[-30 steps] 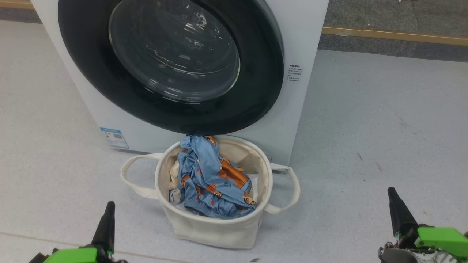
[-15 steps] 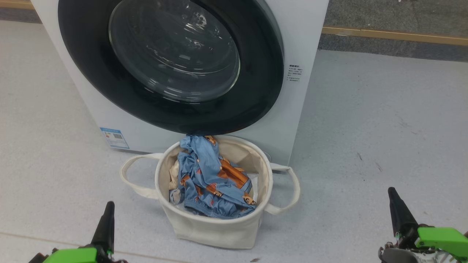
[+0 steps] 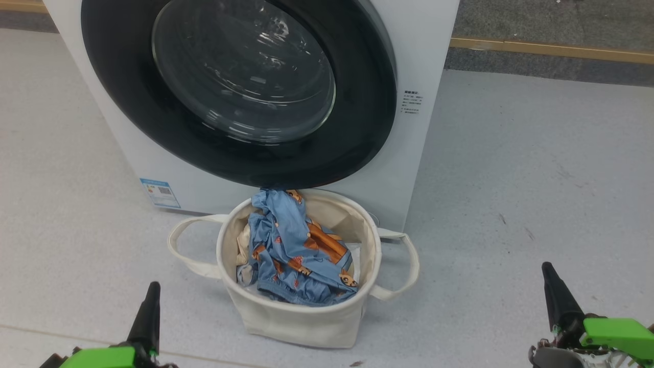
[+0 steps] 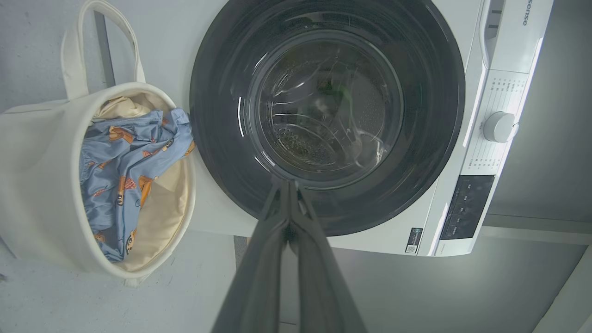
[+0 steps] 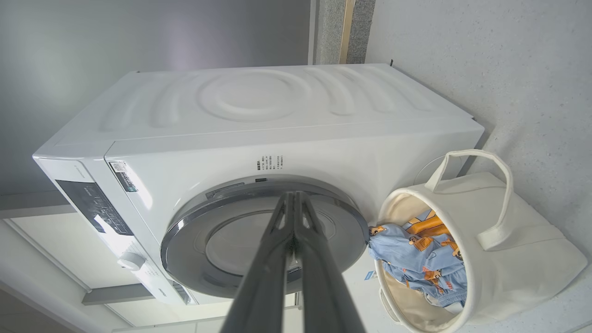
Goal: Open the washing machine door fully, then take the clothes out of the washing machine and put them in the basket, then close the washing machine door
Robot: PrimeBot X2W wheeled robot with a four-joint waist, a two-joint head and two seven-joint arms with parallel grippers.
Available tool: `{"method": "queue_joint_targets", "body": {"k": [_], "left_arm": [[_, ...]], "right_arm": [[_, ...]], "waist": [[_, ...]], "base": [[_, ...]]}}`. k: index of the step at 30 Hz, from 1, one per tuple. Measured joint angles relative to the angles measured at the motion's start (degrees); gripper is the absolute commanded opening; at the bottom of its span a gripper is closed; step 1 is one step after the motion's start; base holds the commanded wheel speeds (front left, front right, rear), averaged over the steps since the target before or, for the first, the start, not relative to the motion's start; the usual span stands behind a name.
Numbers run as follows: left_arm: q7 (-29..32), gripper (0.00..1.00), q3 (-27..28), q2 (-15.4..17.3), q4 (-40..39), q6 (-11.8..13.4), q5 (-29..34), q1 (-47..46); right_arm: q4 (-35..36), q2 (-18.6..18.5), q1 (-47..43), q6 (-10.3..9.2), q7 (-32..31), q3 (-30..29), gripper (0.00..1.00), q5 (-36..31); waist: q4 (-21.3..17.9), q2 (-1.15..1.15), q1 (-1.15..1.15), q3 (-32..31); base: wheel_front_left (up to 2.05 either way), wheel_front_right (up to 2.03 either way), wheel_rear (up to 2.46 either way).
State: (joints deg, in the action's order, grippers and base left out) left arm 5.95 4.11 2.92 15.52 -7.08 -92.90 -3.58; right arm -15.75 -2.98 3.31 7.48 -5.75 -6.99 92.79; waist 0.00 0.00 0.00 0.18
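So the bear-print clothes sit in the canvas basket, parked just below the washing machine door for a short drop. Door looks shut; left claw and right claw are pressed together, empty.

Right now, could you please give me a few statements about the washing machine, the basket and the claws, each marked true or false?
1. The washing machine door is shut against the washing machine. True.
2. The basket is empty. False: the clothes lie in it, with a light blue bear-print piece on top.
3. The left claw is shut and holds nothing. True.
4. The right claw grips a basket handle. False: it is shut, empty and apart from the basket.
5. The basket lies tipped on its side. False: it stands upright on the floor, right in front of the machine, below the door.
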Motion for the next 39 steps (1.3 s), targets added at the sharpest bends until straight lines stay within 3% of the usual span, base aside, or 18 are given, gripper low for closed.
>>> {"method": "queue_joint_targets", "body": {"k": [39], "left_arm": [[0.01, 0.00, 0.23, -0.23, 0.01, 0.00, 0.02, 0.00]], "right_arm": [[-0.01, 0.20, 0.00, 0.00, -0.23, -0.26, 0.00, 0.00]], "waist": [[0.00, 0.00, 0.00, 0.00]], "base": [[0.00, 0.00, 0.00]]}}
